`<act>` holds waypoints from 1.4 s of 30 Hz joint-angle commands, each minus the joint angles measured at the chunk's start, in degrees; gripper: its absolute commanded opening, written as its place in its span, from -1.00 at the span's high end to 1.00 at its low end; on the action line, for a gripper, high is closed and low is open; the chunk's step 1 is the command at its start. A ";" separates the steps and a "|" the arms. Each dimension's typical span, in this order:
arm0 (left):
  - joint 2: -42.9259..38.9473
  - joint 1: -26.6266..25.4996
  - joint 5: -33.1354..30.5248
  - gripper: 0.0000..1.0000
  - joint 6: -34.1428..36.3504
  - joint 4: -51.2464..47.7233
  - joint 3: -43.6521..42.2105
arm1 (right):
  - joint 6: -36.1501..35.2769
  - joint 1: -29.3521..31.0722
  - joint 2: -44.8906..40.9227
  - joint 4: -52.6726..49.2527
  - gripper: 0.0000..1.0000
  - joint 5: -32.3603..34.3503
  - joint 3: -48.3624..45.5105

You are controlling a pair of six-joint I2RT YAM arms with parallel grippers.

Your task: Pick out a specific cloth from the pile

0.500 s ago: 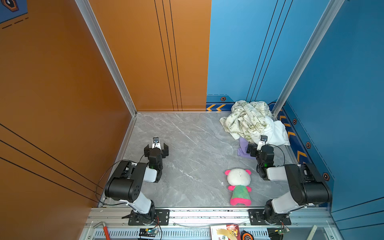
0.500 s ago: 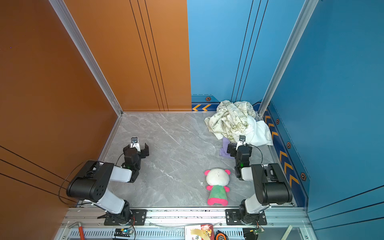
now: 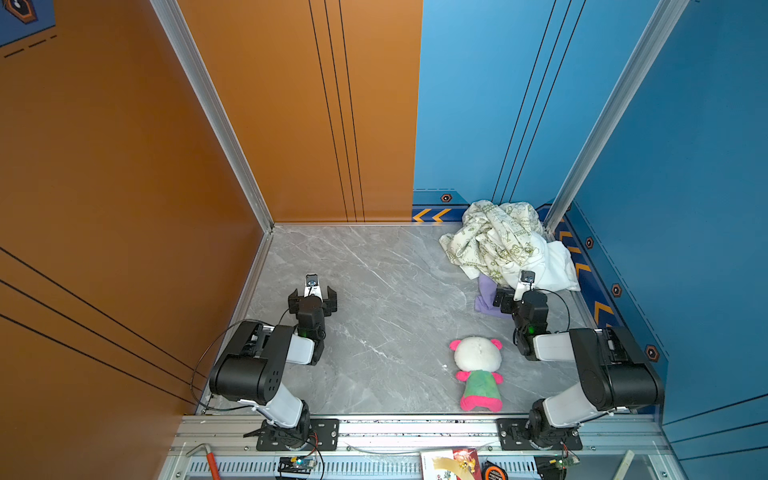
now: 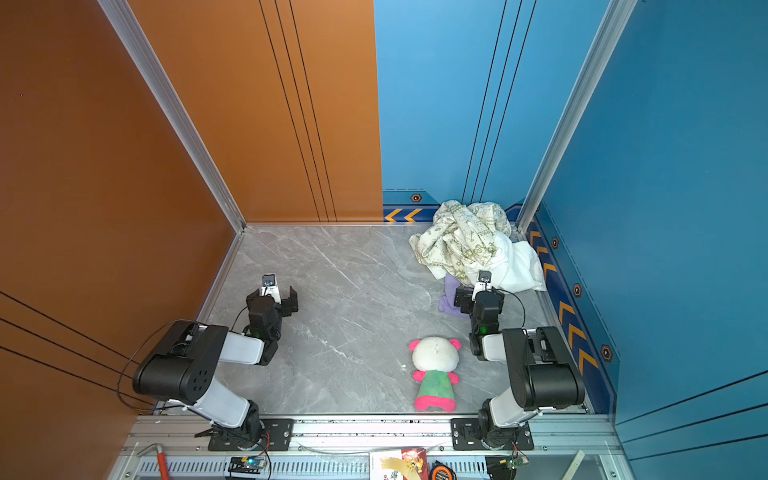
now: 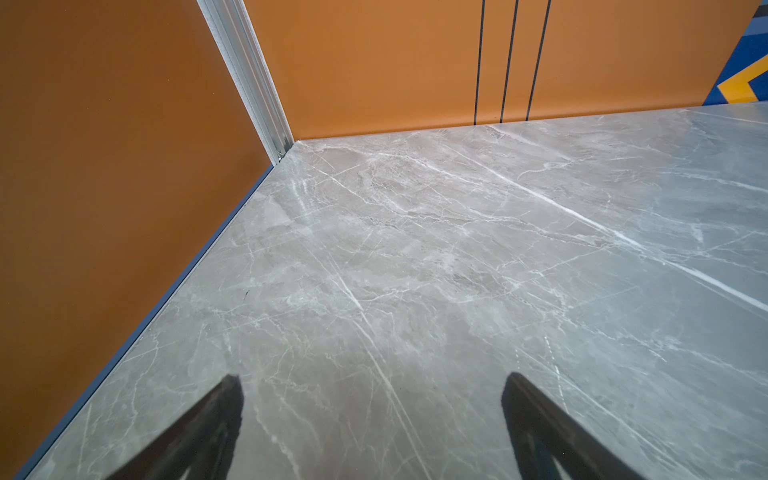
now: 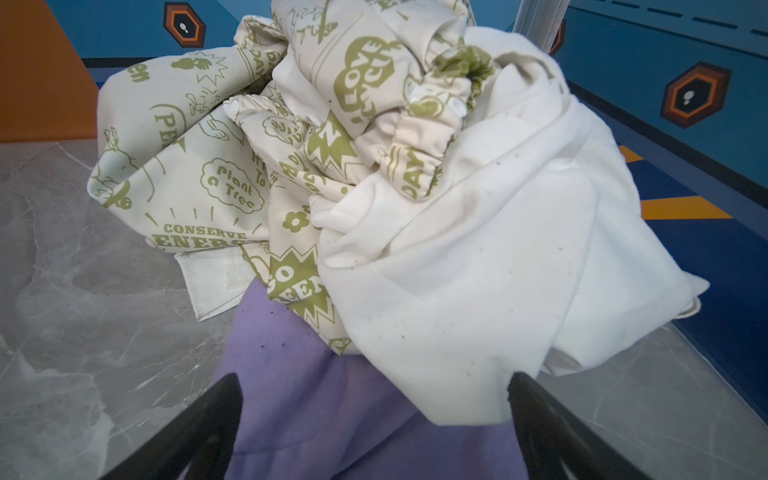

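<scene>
Where pile (image 6: 374, 166) bunches, legible: "Plant a Tree", "CONSERVE".

Cloth (image 3: 484, 298) partly under pile (image 3: 496, 241), plush toy (image 3: 478, 372) in front

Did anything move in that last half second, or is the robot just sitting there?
Nothing visibly changed. The right claw stays open above the plain lavender fabric cloth, at the edge of the heap of cream green-printed and white fabrics, holding nothing. The left claw stays open over the bare grey marble-patterned tabletop. The pink-and-green plush toy lies where it was.
</scene>
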 commanded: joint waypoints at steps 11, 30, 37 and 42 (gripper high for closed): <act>-0.45 -0.42 -0.69 -0.96 0.23 0.38 0.17 | 0.75 -0.29 0.24 -1.19 -1.00 -0.27 1.04; -1.81 1.11 -0.13 -0.96 -1.81 -2.85 1.05 | 1.17 -0.44 -0.13 -1.21 -1.00 -0.20 0.98; -18.85 -2.23 -3.72 -0.96 1.95 -14.17 0.40 | 2.45 -0.43 -13.98 -19.28 -1.00 2.72 5.32; -33.34 -2.60 2.97 -0.96 3.99 -33.15 4.47 | 6.47 -0.02 -24.27 -32.60 -1.00 2.48 9.16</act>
